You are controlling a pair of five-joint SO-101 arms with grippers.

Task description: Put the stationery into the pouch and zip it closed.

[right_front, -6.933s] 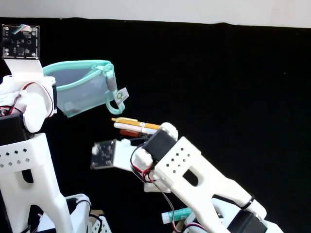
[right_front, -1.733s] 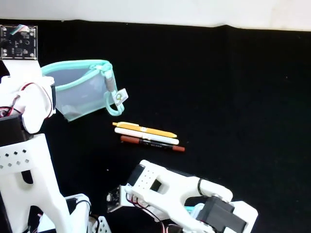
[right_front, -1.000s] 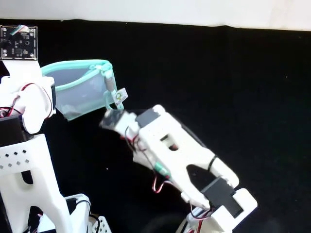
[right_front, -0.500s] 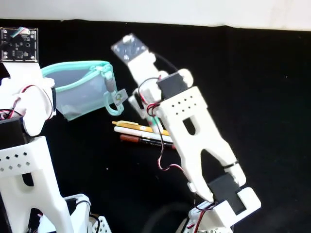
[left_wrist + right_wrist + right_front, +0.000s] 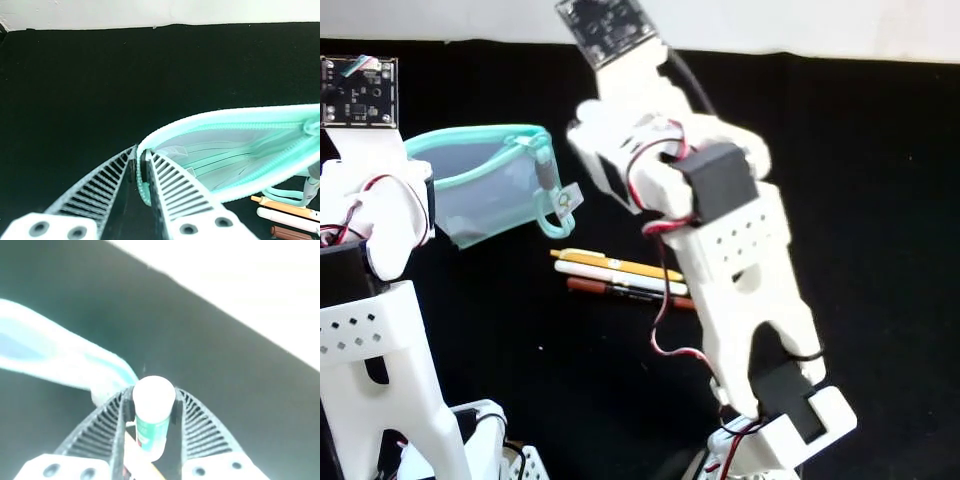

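**Pouch Open, Green Stick Held Near It**

The pouch (image 5: 485, 190) is light green. It sits in the upper left of the high view. The left arm (image 5: 370, 330) holds it. In the left wrist view, the left jaws are pressed onto the rim at one end of the pouch (image 5: 235, 145). The zip is open, so the pale inside shows.

The right arm (image 5: 720, 230) stands tall in the middle of the high view, and its top is just right of the pouch. In the right wrist view, the right jaws pinch a green stick (image 5: 150, 430) with a round white cap. The pouch (image 5: 60, 367) shows close behind the stick.

Three pens lie side by side on the black table (image 5: 860, 200), just below the pouch. They are a yellow pen (image 5: 610, 263), a white pen (image 5: 605, 273) and a brown pen (image 5: 620, 291). The right arm hides their right ends.
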